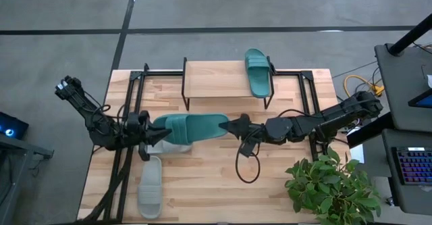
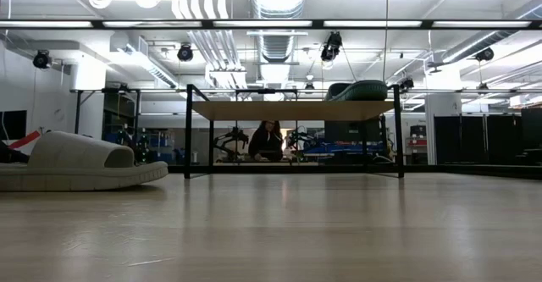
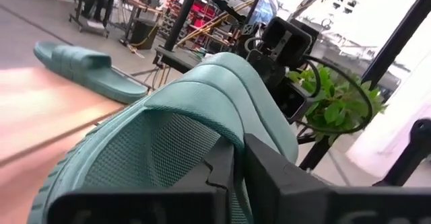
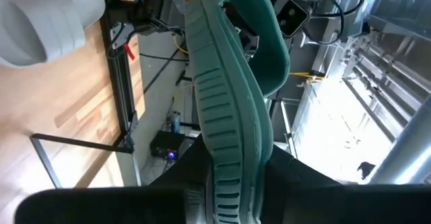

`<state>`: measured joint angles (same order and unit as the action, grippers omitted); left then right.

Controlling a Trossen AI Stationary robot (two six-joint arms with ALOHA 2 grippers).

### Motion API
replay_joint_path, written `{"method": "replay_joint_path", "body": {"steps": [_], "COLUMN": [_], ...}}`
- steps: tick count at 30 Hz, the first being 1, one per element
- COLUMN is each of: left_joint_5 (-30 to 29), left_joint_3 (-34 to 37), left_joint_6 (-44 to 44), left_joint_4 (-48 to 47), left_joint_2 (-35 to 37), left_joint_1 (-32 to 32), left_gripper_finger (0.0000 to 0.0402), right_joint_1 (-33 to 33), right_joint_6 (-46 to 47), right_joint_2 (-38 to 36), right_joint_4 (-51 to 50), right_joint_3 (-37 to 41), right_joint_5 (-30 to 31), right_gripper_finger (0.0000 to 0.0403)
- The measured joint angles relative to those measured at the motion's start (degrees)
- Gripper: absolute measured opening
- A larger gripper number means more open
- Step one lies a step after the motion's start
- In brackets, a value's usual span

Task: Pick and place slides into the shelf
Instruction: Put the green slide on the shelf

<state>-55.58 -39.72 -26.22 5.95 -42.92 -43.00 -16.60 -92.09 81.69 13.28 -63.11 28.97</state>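
Observation:
One teal slide [image 1: 192, 127] hangs between my two grippers over the table's middle. My left gripper [image 1: 150, 134] is shut on its left end and my right gripper [image 1: 233, 127] on its right end. The second teal slide [image 1: 257, 71] lies sole-down on the right part of the shelf [image 1: 216, 80]. A light grey slide [image 1: 150, 186] rests flat on the table near the front left. Another grey one [image 1: 172, 146] lies partly hidden under the held slide. Neither gripper appears in the low view. My left gripper [image 3: 236, 167] pinches the teal slide's left end [image 3: 232, 140] between its two fingers, coming roughly level from the table's left. The slide runs away from the fingers toward the right gripper [image 3: 283, 39], off the table. My right gripper [image 4: 236, 173] pinches the slide's right end [image 4: 232, 153] between its two fingers, level from the table's right and along the slide's length. The ribbed sole edge [image 4: 219, 109] faces the camera. The slide stands clear of the wood.
A potted green plant [image 1: 331, 188] stands at the table's front right corner. Black frame rails [image 1: 128, 117] run along the table's left and right sides. A loose cable loop [image 1: 246, 167] lies under the right arm. Bare wood shows on the shelf's left half.

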Motion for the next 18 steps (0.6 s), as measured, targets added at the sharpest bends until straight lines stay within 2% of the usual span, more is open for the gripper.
{"method": "replay_joint_path", "body": {"steps": [5, 11, 15, 18], "left_joint_5": [-0.41, -1.82, -1.98, -2.49], "left_joint_3": [0.02, 0.01, -0.02, -0.11], "left_joint_6": [5.81, 19.67, 31.98, 40.63], "left_joint_4": [0.25, 4.08, 9.20, 11.02], "left_joint_2": [-0.13, -0.02, 0.86, 1.54], "left_joint_1": [-0.02, -0.09, -0.16, -0.11], "left_gripper_finger": [0.0062, 0.0134, 0.0165, 0.0174], "right_joint_1": [0.02, 0.22, 0.23, 0.22], "right_joint_6": [2.63, 4.49, 6.68, 9.30], "right_joint_2": [-0.11, -0.76, -0.76, -0.76], "right_joint_4": [0.08, 1.04, 0.84, 0.88], "right_joint_3": [0.00, -0.17, -0.17, -0.17], "right_joint_5": [1.71, 7.86, 14.78, 20.07], "right_gripper_finger": [0.0056, 0.0056, 0.0056, 0.0056]}}
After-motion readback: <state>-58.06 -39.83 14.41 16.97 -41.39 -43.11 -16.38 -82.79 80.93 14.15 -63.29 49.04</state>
